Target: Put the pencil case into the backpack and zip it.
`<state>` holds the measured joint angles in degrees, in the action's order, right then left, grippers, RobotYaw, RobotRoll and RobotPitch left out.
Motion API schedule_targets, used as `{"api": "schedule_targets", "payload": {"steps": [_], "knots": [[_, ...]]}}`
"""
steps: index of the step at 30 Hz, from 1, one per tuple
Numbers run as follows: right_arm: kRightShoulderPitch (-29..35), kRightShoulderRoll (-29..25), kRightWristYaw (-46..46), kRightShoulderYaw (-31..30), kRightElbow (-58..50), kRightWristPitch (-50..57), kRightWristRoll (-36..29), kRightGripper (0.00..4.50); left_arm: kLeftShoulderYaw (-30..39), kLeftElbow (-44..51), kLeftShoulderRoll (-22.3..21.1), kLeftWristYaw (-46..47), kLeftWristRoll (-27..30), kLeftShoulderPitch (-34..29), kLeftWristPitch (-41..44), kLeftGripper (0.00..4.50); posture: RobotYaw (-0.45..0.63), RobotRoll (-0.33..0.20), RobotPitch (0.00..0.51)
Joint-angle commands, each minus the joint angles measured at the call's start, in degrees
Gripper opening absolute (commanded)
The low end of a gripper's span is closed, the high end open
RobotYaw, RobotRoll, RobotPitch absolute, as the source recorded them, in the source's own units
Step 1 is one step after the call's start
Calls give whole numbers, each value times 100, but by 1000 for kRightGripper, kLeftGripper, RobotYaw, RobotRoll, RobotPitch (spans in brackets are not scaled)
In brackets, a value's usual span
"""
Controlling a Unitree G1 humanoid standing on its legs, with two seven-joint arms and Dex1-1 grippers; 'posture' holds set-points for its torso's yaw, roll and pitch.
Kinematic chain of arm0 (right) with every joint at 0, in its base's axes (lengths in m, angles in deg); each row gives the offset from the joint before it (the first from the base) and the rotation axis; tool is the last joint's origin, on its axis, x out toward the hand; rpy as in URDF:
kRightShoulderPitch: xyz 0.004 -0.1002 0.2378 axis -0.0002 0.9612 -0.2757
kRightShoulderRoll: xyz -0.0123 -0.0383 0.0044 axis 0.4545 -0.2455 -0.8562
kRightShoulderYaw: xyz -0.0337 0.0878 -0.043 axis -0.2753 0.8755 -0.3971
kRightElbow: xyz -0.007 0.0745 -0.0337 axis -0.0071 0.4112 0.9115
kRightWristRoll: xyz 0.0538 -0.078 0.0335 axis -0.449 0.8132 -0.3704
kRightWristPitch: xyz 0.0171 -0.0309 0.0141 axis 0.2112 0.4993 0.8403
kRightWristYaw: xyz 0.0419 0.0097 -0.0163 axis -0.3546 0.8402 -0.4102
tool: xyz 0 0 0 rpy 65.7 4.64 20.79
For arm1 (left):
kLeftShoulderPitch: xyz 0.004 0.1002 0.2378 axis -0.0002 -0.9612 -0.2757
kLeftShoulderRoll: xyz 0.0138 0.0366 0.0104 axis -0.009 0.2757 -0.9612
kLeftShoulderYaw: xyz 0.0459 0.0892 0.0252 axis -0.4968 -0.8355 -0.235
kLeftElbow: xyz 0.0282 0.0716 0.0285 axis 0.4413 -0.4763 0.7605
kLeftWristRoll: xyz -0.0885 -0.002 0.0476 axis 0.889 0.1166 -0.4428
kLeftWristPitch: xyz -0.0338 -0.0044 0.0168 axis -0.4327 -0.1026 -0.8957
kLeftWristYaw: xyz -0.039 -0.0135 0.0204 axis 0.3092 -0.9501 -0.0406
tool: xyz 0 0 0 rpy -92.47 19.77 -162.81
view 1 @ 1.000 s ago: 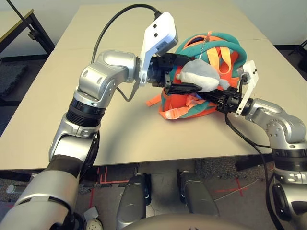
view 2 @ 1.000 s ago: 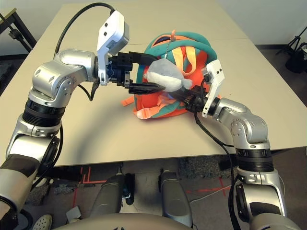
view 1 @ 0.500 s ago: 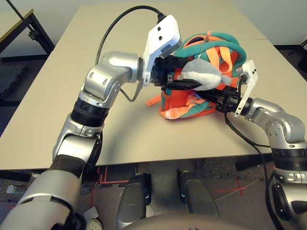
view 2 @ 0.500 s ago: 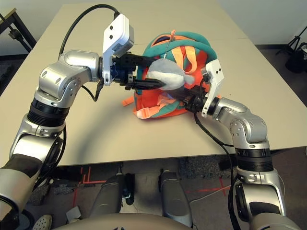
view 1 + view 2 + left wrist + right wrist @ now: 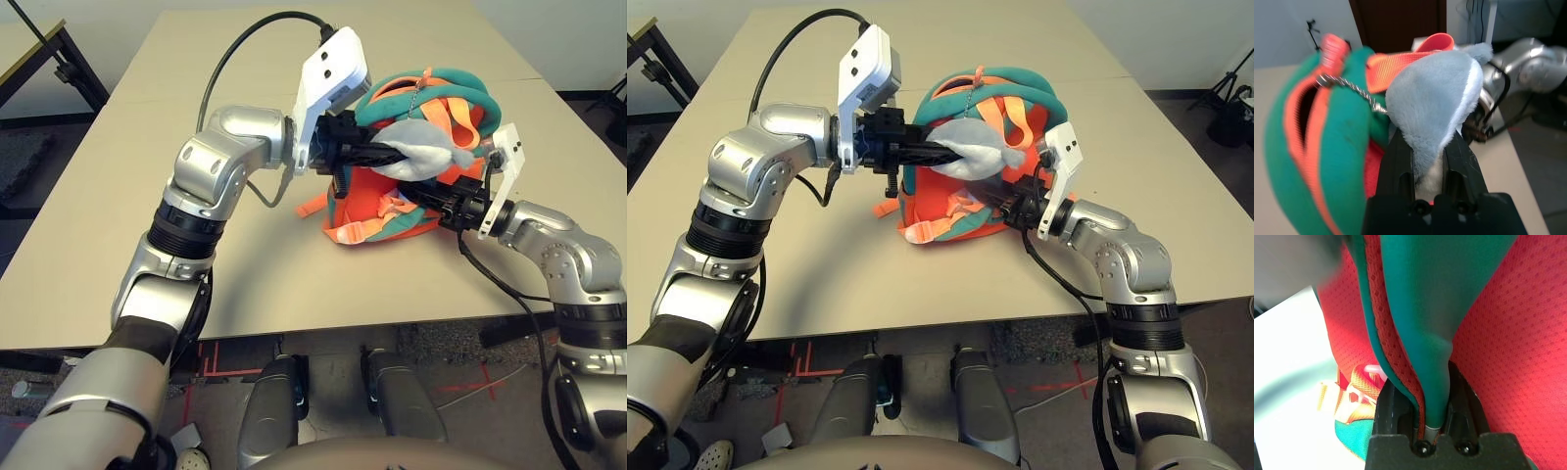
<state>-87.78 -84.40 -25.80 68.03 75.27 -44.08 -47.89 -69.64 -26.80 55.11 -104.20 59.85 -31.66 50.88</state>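
With left gripper (image 5: 1431,164) clenching the plush toy (image 5: 1435,105) and right gripper (image 5: 1432,404) pinching the backpack's (image 5: 950,201) teal trim (image 5: 1418,308), pull the toy toward nine o'clock, closing the zipper.

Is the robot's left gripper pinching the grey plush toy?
Yes, the left gripper has its two black fingers closed on the grey plush toy hanging from the backpack.

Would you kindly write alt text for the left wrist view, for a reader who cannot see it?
The left gripper is shut on the grey plush toy, which hangs by a small chain from the backpack, an orange bag with teal trim. An orange strap curves behind the toy.
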Motion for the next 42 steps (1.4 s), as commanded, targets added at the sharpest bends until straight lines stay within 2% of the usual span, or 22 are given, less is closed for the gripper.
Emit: {"api": "schedule_targets", "payload": {"steps": [1, 6, 10, 16, 24, 29, 32, 42], "knots": [[68, 47, 37, -119, 164, 63, 79, 501, 510, -9, -103, 110, 342, 224, 229, 420, -153, 0, 143], [64, 76, 35, -143, 184, 50, 85, 501, 1012, 42, -449, 199, 625, 323, 500, 420, -146, 0, 144], [77, 77, 28, -143, 193, 34, 91, 501, 1177, 26, -798, 233, 614, 249, 585, 420, -135, 0, 143], [45, 98, 13, -183, 272, -6, 114, 501, 1405, 87, -1463, 239, 670, -255, 783, 420, -117, 0, 148], [-14, 103, -40, -228, 373, -39, 138, 501, 1513, 46, -1874, 344, 697, -945, 913, 420, -106, 0, 153], [-26, 111, -59, -236, 402, -34, 155, 501, 1310, -83, -1937, 394, 551, -1498, 809, 420, -106, 0, 154], [-21, 109, -62, -229, 392, -23, 159, 501, 1079, -273, -1978, 423, 233, -1760, 564, 420, -110, 0, 155], [-25, 101, -54, -227, 402, -16, 171, 501, 386, -768, -1862, 310, -192, -2268, 333, 419, -115, 0, 152]]}}
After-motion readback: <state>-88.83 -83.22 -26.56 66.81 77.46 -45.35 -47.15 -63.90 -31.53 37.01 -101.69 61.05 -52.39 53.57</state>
